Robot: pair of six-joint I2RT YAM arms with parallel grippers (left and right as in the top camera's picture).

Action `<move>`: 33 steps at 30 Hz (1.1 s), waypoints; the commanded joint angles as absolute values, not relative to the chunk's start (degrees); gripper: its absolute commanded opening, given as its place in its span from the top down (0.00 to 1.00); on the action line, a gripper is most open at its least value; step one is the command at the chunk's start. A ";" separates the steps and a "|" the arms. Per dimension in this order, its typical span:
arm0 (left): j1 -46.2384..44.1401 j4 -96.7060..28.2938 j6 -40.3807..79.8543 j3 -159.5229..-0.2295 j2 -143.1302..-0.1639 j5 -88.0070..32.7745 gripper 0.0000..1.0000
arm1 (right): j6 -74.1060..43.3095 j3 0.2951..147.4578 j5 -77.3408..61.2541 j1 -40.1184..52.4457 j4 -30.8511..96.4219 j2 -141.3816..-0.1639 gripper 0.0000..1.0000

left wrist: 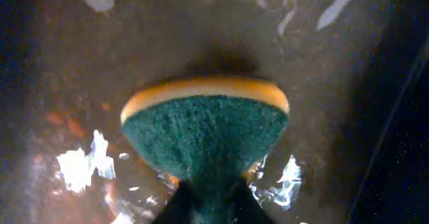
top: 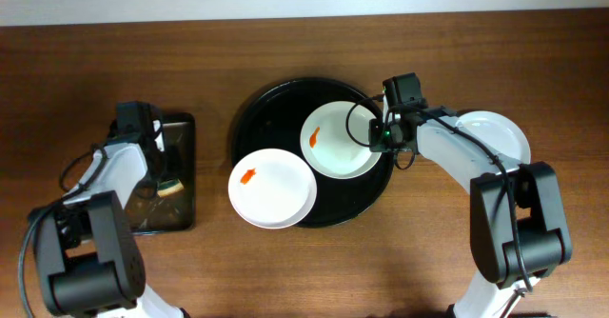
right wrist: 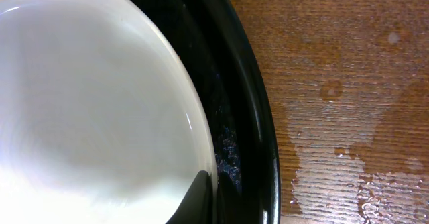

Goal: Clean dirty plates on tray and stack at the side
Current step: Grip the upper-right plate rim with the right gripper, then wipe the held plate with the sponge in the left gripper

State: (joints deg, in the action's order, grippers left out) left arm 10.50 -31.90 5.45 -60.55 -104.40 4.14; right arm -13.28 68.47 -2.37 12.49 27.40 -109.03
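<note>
The round black tray point(top: 276, 109) holds a white plate point(top: 340, 139) with an orange smear. A second smeared plate point(top: 272, 188) lies over the tray's front-left rim. A third white plate point(top: 495, 132) lies on the table at the right, partly under my right arm, with no smear showing. My right gripper point(top: 385, 133) is shut on the right rim of the plate in the tray. The right wrist view shows its fingers point(right wrist: 211, 197) straddling that plate's point(right wrist: 87, 103) rim inside the tray point(right wrist: 258, 117). My left gripper point(left wrist: 208, 207) is shut on a green-and-yellow sponge point(left wrist: 204, 130).
The sponge point(top: 169, 187) and left gripper point(top: 164, 170) are over a rectangular black tray point(top: 183, 132) at the left, whose surface point(left wrist: 335, 83) is wet. Wet patches point(right wrist: 348, 170) lie on the wooden table to the right of the round tray.
</note>
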 commanded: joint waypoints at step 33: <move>-27.20 -10.46 21.45 -78.83 -120.05 -20.62 1.00 | -12.43 69.36 -0.82 12.75 27.90 -109.34 0.96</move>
State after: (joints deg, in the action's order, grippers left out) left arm -24.84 -10.94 20.34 -78.26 -117.86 -24.23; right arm -13.23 68.69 -2.37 12.49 27.81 -109.03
